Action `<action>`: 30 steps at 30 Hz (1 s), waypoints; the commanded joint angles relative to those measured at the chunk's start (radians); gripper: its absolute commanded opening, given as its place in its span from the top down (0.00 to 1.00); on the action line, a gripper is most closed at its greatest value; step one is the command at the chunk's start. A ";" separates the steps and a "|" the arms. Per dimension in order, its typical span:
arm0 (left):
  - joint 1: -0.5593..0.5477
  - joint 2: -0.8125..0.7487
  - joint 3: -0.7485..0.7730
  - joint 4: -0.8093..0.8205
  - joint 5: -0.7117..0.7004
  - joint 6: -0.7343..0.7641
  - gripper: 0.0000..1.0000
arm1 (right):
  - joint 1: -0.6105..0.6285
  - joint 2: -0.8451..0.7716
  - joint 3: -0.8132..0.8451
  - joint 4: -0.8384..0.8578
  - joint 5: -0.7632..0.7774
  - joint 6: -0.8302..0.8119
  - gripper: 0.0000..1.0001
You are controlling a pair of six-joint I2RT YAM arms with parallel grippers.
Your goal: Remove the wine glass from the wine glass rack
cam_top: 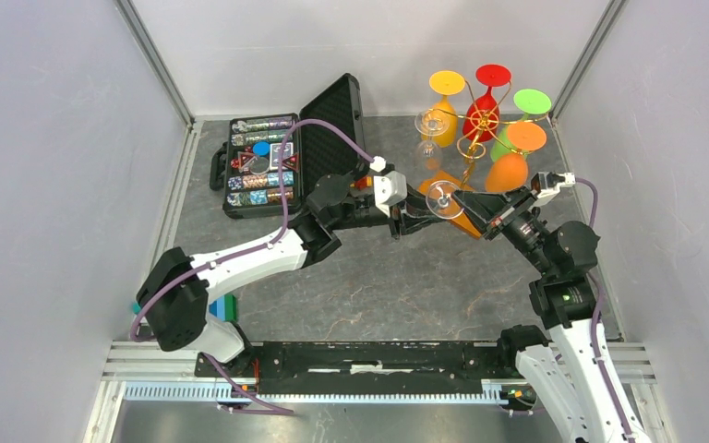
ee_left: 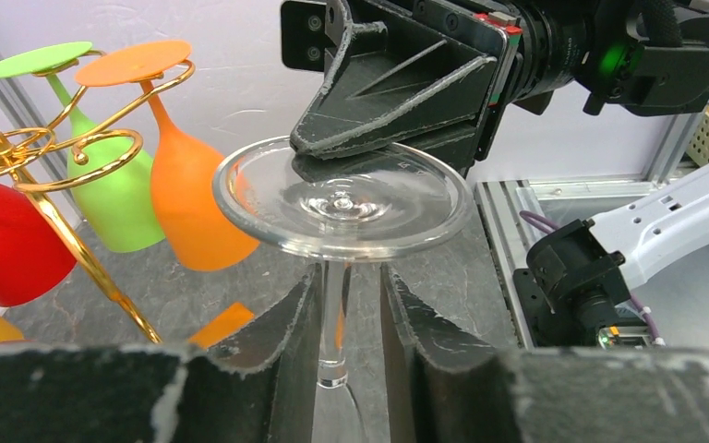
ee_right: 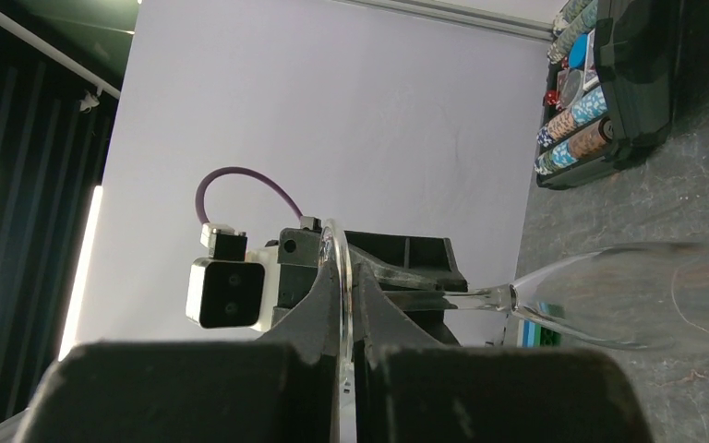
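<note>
**Item:** wine glass (cam_top: 442,196) — clear, off the wine glass rack (cam_top: 480,120), in the air near its wooden base.

**Right gripper** (cam_top: 462,199): clamped on the foot's rim.

**Left gripper** (ee_left: 346,286): jaws narrow about the stem; firm contact not discernible.

**Handling:** confirm the stem grip before the right releases.

**Views:** only the left wrist view shows the gap beside the stem — only the top view shows a second clear glass (cam_top: 432,125) hanging on the rack beyond.

The left gripper (cam_top: 415,210) and right gripper (cam_top: 469,205) are meeting at a clear glass (cam_top: 443,197) beside the gold rack (cam_top: 483,118), where coloured glasses (cam_top: 508,171) are hanging; a black case (cam_top: 332,101) is lying open at left.
</note>
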 commanded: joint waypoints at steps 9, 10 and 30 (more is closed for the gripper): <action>-0.007 0.014 0.041 0.053 -0.024 0.007 0.98 | 0.002 0.025 0.047 0.053 0.000 -0.059 0.85; -0.007 0.008 0.038 0.064 -0.039 -0.025 0.98 | 0.002 0.028 0.051 0.045 0.005 -0.076 0.72; -0.005 -0.341 -0.054 -0.015 -0.970 -0.561 0.98 | 0.012 -0.043 -0.003 0.228 0.047 -0.408 0.02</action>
